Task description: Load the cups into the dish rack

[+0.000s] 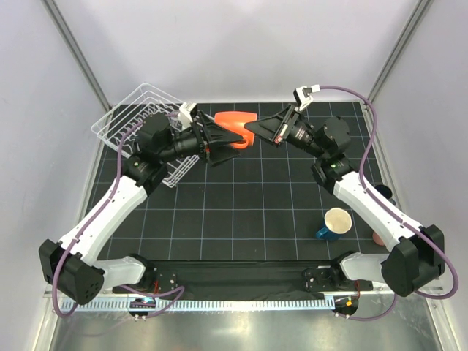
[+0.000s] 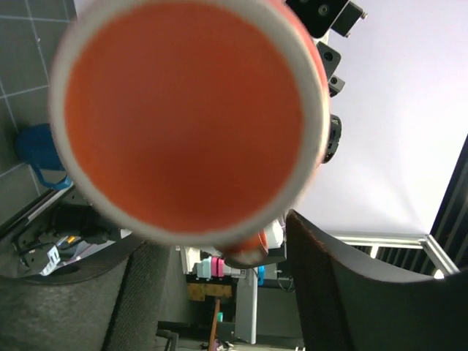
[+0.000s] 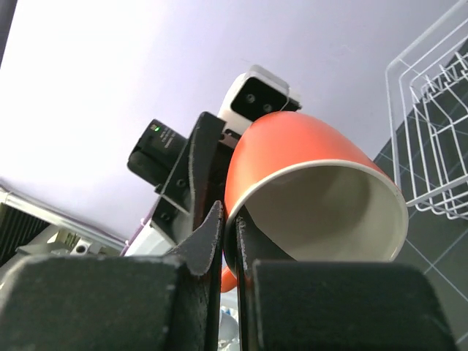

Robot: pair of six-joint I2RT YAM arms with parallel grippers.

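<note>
Orange cup [image 3: 307, 161], pale inside | right tool [image 3: 230, 238] pinching rim | left tool [image 2: 228, 259] wide

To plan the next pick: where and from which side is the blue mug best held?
Probably pinch the rim of the blue mug from above, one finger inside, away from the handle: it stands upright with its mouth open.

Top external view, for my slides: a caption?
Raised orange cup between the left gripper and right gripper, which pinches its rim, beside the dish rack.
</note>
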